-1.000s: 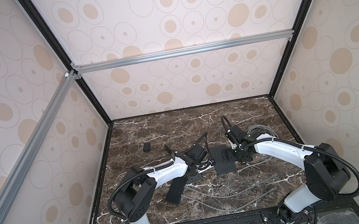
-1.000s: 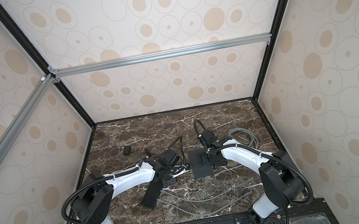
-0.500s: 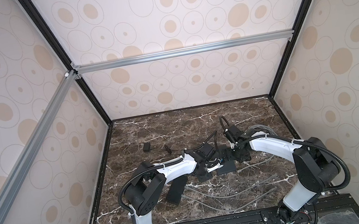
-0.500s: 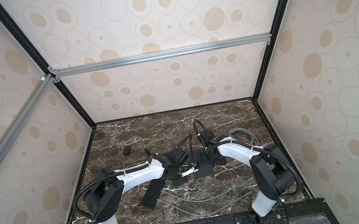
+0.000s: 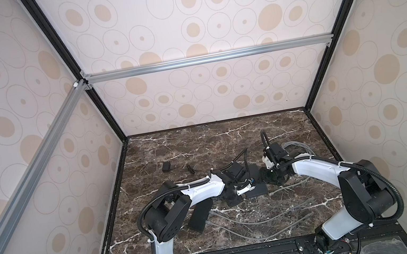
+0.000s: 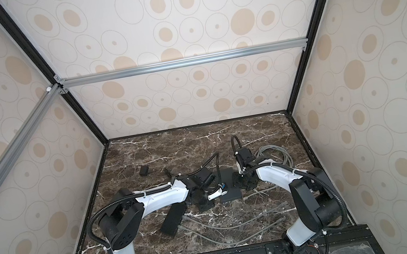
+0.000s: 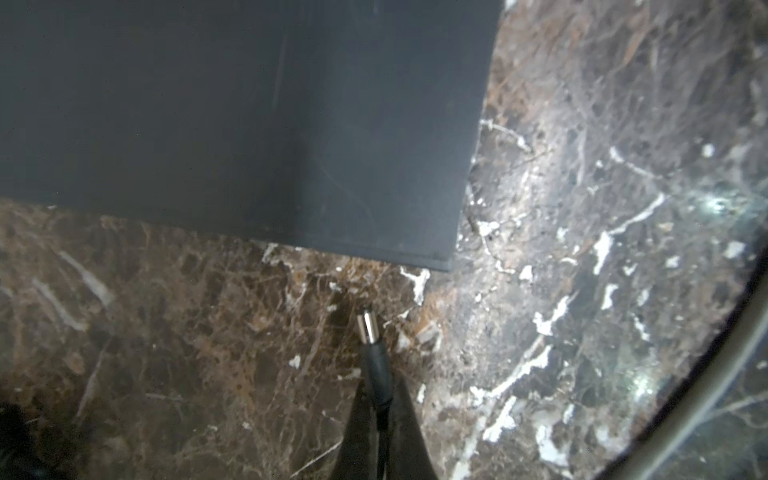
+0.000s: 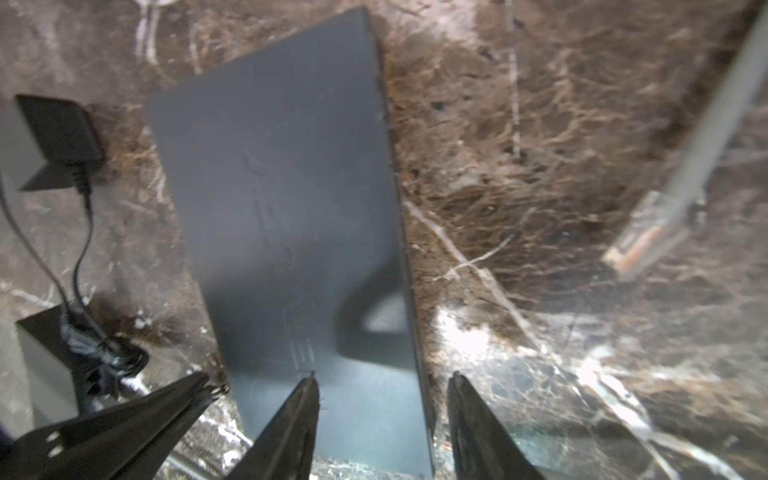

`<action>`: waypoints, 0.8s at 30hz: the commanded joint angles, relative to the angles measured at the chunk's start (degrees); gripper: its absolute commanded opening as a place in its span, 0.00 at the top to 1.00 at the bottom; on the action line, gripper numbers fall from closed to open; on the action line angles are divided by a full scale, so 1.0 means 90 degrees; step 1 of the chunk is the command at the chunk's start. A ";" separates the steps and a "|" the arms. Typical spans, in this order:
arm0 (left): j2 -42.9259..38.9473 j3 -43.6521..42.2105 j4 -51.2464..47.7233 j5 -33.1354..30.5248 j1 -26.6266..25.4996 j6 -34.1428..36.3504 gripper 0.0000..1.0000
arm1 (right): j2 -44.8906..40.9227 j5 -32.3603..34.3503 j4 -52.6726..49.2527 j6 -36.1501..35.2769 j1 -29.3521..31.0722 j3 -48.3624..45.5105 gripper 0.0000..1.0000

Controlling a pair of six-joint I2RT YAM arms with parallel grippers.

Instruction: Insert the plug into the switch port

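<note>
Dark switch (image 5: 257,190) between both arms, grey cables (image 5: 257,222) across marble table (image 5: 199,145)

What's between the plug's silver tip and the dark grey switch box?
Only bare brown marble tabletop between the plug and switch box, in the left wrist view.

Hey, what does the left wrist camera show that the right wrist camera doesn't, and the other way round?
Only the left wrist view: the whole plug, metal tip bare, pinched in the left gripper, pointing toward a corner of the switch but apart from it. Only the right wrist view: the right gripper, jaws apart astride the switch's edge, a black power adapter and a clear network connector. Both: the left gripper, the plug's tip, the dark grey switch and the marble table.
</note>
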 commanded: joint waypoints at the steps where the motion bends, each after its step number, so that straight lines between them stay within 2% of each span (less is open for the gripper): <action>1: 0.0177 0.0211 -0.0016 0.0117 -0.0054 0.0018 1.00 | -0.0163 -0.0471 0.0234 -0.0340 -0.0041 -0.0110 0.48; 19: 0.0339 0.0272 0.0049 0.0085 -0.0054 -0.0060 1.00 | 0.0055 -0.1060 0.0525 -0.0480 -0.0155 -0.0272 0.53; 24: 0.0401 0.0765 -0.0469 0.0032 0.0011 0.0218 1.00 | -0.0039 -0.1074 0.0716 -0.0393 -0.0205 -0.0390 0.53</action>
